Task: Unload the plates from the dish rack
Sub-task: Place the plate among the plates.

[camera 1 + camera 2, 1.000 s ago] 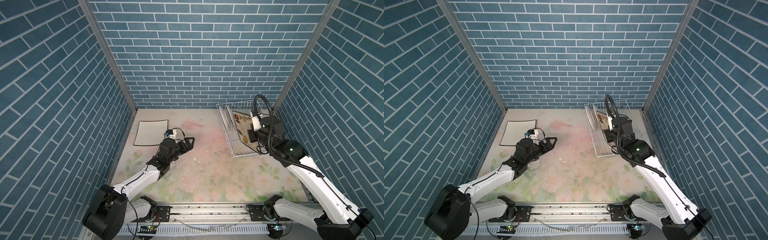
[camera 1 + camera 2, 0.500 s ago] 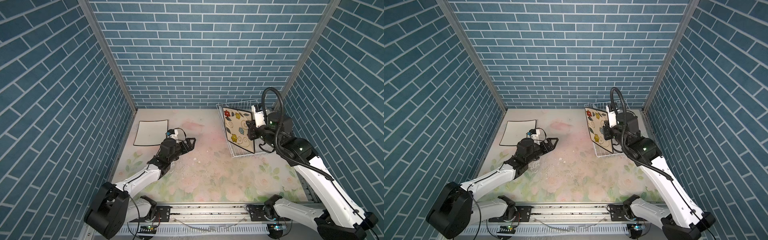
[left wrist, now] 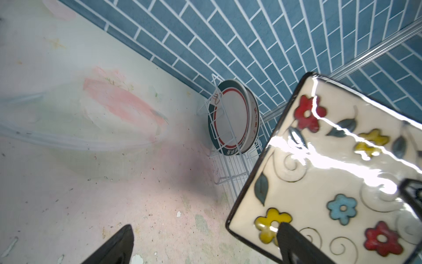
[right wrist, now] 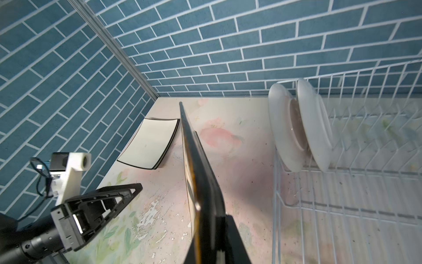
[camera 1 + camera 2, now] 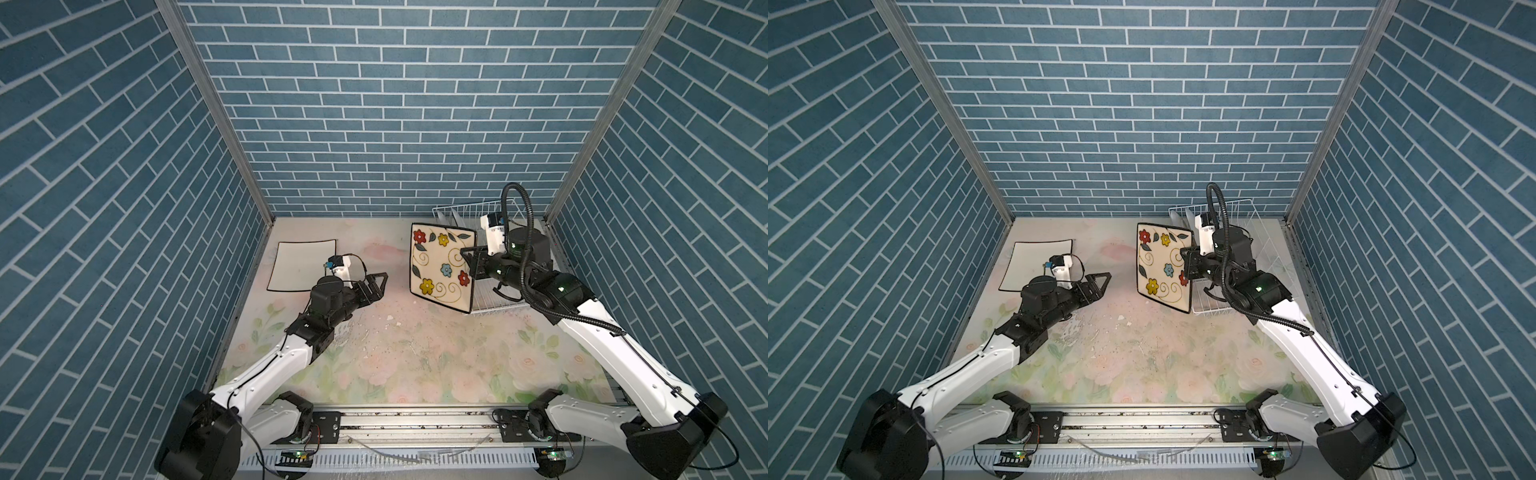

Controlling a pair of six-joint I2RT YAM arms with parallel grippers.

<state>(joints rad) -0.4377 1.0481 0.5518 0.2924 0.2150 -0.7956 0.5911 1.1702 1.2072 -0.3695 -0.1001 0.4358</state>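
Midway, our right gripper [image 5: 471, 261] grips the flowered plate [image 5: 438, 266] upright beside the dish rack [image 5: 490, 297], centre right; our left gripper [image 5: 376, 284] hangs wide open, empty. We count a white square plate [image 5: 297, 266] unloaded at centre left, two round plates [image 4: 285, 128] yet to leave the rack.

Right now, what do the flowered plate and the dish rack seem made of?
Flowered plate: likely glazed ceramic, glossy; bright glare streaks run across its painted face. Dish rack: thin wire, probably metal with a smooth white coating; paint or plastic, cannot tell.
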